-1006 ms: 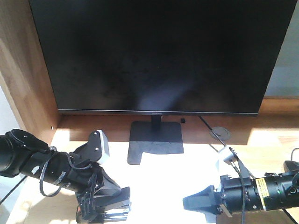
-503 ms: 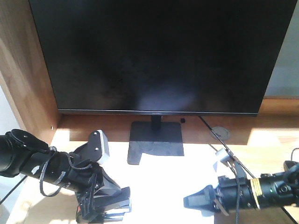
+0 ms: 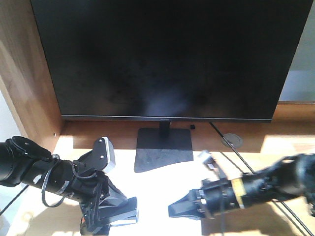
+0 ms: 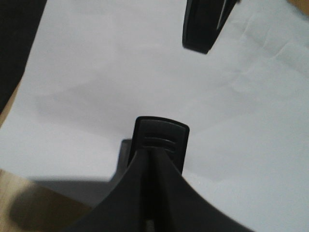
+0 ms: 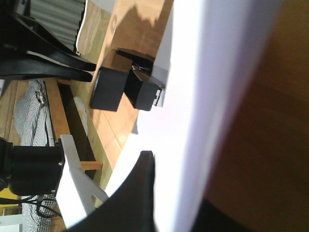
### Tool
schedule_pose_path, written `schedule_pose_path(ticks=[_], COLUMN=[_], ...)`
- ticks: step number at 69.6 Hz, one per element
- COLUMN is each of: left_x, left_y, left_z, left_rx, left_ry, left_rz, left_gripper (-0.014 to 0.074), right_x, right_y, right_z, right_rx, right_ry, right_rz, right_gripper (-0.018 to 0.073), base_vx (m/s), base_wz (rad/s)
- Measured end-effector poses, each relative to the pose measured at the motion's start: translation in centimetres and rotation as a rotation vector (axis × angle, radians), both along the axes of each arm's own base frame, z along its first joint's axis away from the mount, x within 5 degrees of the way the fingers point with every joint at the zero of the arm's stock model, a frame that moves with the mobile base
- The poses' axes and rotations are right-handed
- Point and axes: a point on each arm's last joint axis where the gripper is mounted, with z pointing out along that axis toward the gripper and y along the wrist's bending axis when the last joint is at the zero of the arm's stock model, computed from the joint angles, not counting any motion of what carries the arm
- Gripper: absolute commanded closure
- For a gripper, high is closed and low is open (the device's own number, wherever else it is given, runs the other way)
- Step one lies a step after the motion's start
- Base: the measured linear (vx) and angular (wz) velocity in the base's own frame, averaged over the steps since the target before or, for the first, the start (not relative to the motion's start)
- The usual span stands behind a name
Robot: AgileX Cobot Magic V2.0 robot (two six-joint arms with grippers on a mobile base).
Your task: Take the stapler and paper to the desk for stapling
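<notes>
Room's pretty tight up top: the monitor [image 3: 162, 59] fills the back of the front view, its stand [image 3: 164, 145] sits dead centre on the desk [image 3: 290, 142], and a wooden side panel [image 3: 22, 73] walls off your left. The round grey grommet [image 3: 232, 141] is back right, with a cable [image 3: 256, 177] running down toward your right arm. The open bit is the bright stretch in front of the stand, where the paper [image 3: 162, 189] lies flat between your two arms.

Your left gripper [image 3: 106, 214] is low at the paper's front left corner, and the stapler [image 3: 120, 212] shows right at it, black with a silvery edge, sitting on the sheet's edge. Can't tell from the front view whether the jaws are closed on it.

Your right gripper [image 3: 184, 209] is down on the paper's right side, but it's blurred there, so I can't tell how far open it is or whether it has anything.

Left wrist view adds what the front one doesn't: the stapler's dark end [image 4: 159, 140] resting over the white sheet [image 4: 120, 72], with a dark fingertip [image 4: 205, 24] up at the top. Right wrist view shows the paper [image 5: 193, 96] edge-on, and the stapler [image 5: 128, 89] at its far edge.
</notes>
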Motion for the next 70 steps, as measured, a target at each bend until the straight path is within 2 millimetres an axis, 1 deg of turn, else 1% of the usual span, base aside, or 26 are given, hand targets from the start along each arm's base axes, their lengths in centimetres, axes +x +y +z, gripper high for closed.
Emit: schedule_pose_path(ticks=[7,15,45,70], left_x=[0.0,0.0,0.0,0.0], left_y=[0.0,0.0,0.0,0.0], left_z=[0.0,0.0,0.0,0.0], left_rx=[0.0,0.0,0.0,0.0], left_ry=[0.0,0.0,0.0,0.0], left_rz=[0.0,0.0,0.0,0.0], left_gripper=[0.0603,0.0603,0.0603,0.0603], right_x=[0.6,0.9,1.2,1.2], right_y=[0.3,0.2,0.0,-0.1], right_z=[-0.4,-0.6,-1.0,-1.0], right_rx=[-0.022,-0.051,-0.1,-0.104], right_ry=[0.012,0.014,0.004,0.003], right_rz=[-0.016,-0.037,-0.063,-0.065], right_gripper=[0.0561,0.0561,0.0561,0.0561], base_vx=[0.0,0.0,0.0,0.0], base_wz=[0.0,0.0,0.0,0.0])
